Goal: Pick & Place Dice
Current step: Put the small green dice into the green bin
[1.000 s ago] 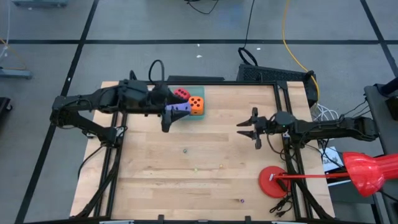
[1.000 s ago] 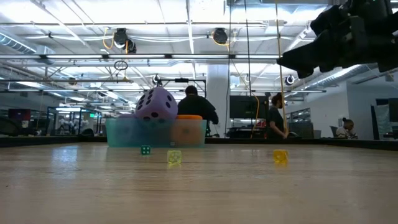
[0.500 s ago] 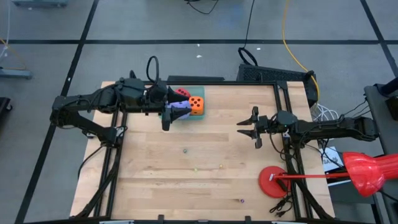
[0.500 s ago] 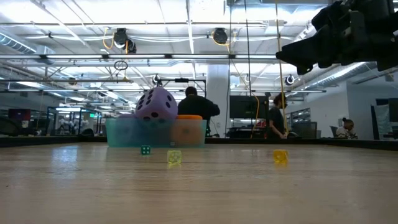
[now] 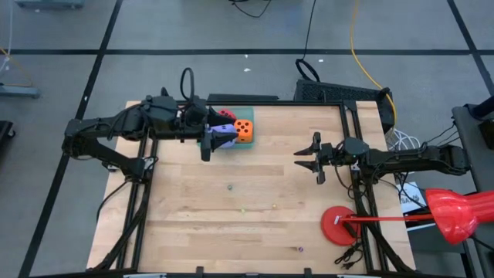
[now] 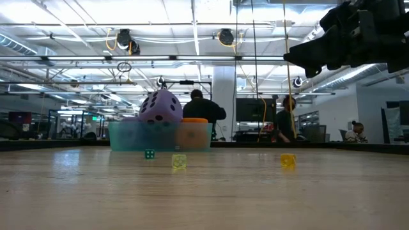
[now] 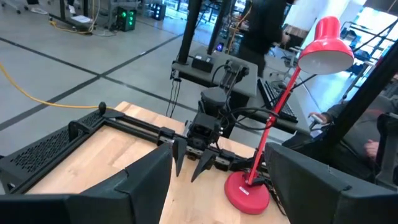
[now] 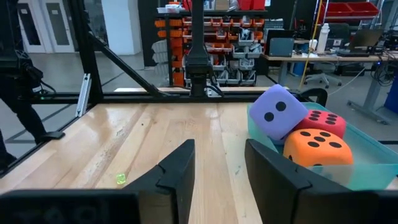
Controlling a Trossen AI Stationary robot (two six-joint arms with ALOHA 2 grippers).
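Observation:
The teal tray (image 5: 245,143) sits at the table's far left and holds the dice. In the right wrist view the purple die (image 8: 278,112) rests tilted on top of another purple die, beside the red die (image 8: 324,121) and the orange die (image 8: 317,149); the tray's wall (image 8: 373,163) rings them. In the low view the purple die (image 6: 161,107) rises above the tray (image 6: 160,136). My left gripper (image 5: 210,139) hovers high above the tray's near left side, open and empty (image 7: 219,160). My right gripper (image 5: 299,160) hangs over the table's right half, pointing toward the tray, open with nothing between its fingers (image 8: 219,155).
Tiny cubes lie on the bare wood: a green one (image 6: 149,154) and two yellow ones (image 6: 179,161), (image 6: 288,160). A red desk lamp (image 5: 455,216) stands with its base (image 5: 340,226) at the near right corner. People stand in the room beyond the far edge.
My left gripper has tipped upward a little while staying above the tray. The dice have kept their places.

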